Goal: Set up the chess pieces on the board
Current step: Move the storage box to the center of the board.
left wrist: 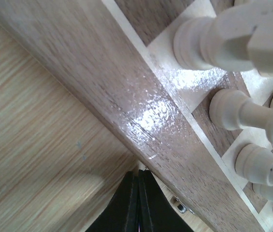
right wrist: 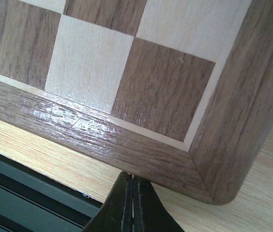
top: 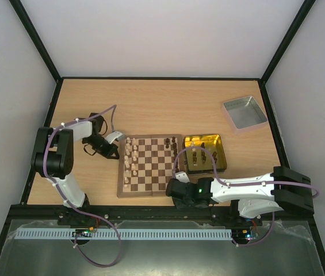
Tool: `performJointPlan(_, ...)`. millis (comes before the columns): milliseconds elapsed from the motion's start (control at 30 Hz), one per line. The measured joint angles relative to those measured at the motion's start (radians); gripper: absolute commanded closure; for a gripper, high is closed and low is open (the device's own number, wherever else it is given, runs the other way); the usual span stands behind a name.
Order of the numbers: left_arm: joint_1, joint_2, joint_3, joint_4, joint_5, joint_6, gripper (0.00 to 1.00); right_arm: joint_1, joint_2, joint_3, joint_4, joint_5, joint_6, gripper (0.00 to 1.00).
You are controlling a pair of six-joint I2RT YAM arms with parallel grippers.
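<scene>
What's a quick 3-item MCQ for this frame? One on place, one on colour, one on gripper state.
1. Relative to the board, the gold tin sits:
A. beside it, on the right arm's side
B. beside it, on the left arm's side
C. on top of it

2. The chess pieces lined up along the board's left-arm edge are:
A. dark brown
B. cream
C. red

3. The right gripper is:
A. wide open
B. shut and empty
C. shut on a pawn

Answers:
1 A: the top view shows the tin just off the board's edge nearest the right arm.
2 B: the top view shows pale figures in those rows, and the left wrist view shows them close up.
3 B: in the right wrist view the fingers meet with nothing between them, by the board's corner.
</scene>
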Motion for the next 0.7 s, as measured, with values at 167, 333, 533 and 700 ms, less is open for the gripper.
performJointPlan(167,0.000,0.013,0.014,0.007,0.003,-0.009,0.98,-0.001,-0.017,-0.002,0.000,0.001,0.000,0.98)
performJointPlan(333,-0.006,0.030,0.035,0.009,0.005,-0.017,0.98,-0.001,-0.021,-0.002,0.000,0.001,0.000,0.98)
performJointPlan(533,-0.013,0.056,0.074,0.009,0.000,-0.024,0.98,-0.001,-0.020,-0.002,0.001,0.000,-0.001,0.98)
performJointPlan(700,-0.022,0.062,0.084,0.015,-0.007,-0.030,0.98,-0.001,-0.012,-0.002,0.005,-0.003,-0.004,0.98)
